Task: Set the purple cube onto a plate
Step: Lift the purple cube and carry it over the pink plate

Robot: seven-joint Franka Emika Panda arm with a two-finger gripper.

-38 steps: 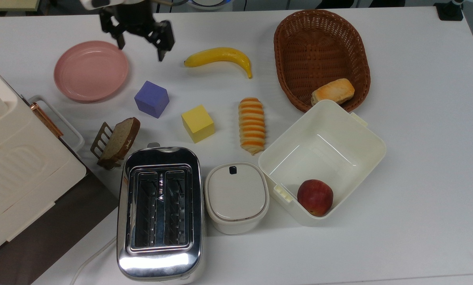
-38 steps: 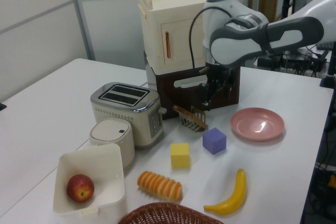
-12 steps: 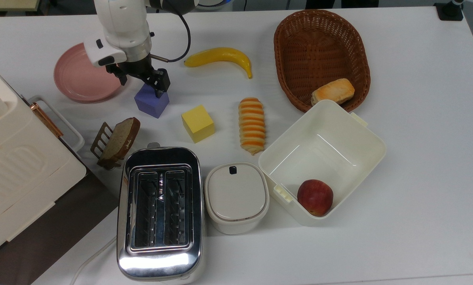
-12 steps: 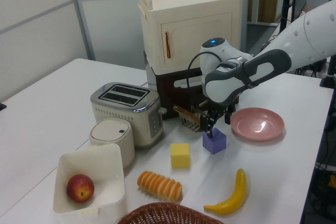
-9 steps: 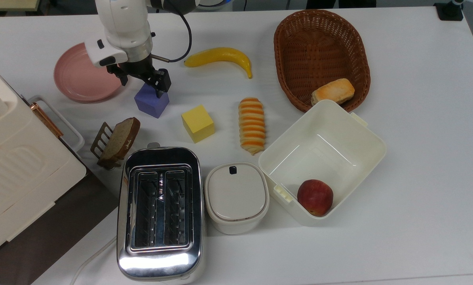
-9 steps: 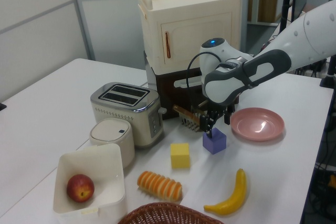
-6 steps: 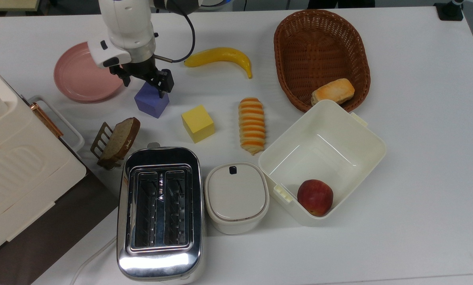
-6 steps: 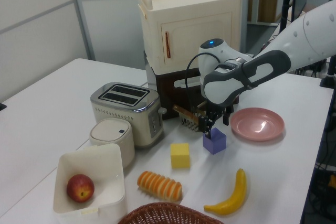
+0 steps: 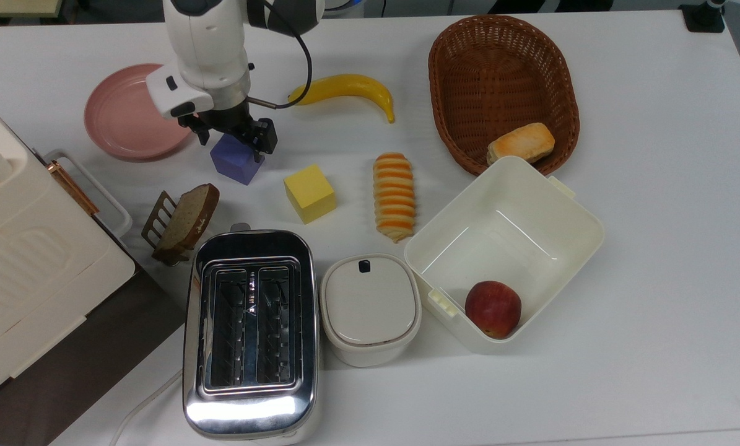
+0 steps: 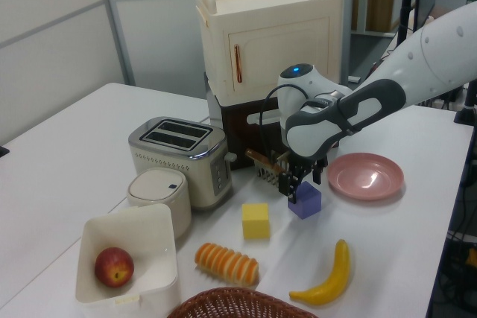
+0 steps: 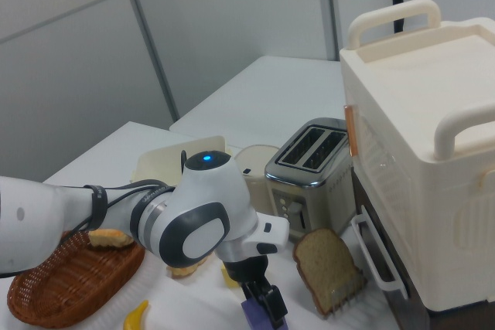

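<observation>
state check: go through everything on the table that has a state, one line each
claw: open, fingers straddling the purple cube
purple cube: on the table, not lifted
plate: empty
basket: holds one bread roll
cream bin: open, one apple inside
toaster: both slots empty
lidded container: lid on
toast rack: holds one bread slice
cabinet: door closed

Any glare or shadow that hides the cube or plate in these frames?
Top view: glare sits on the toaster, not on the purple cube. Left view: the plate carries a bright highlight but reads clearly. Right view: the arm covers most of the cube.
</observation>
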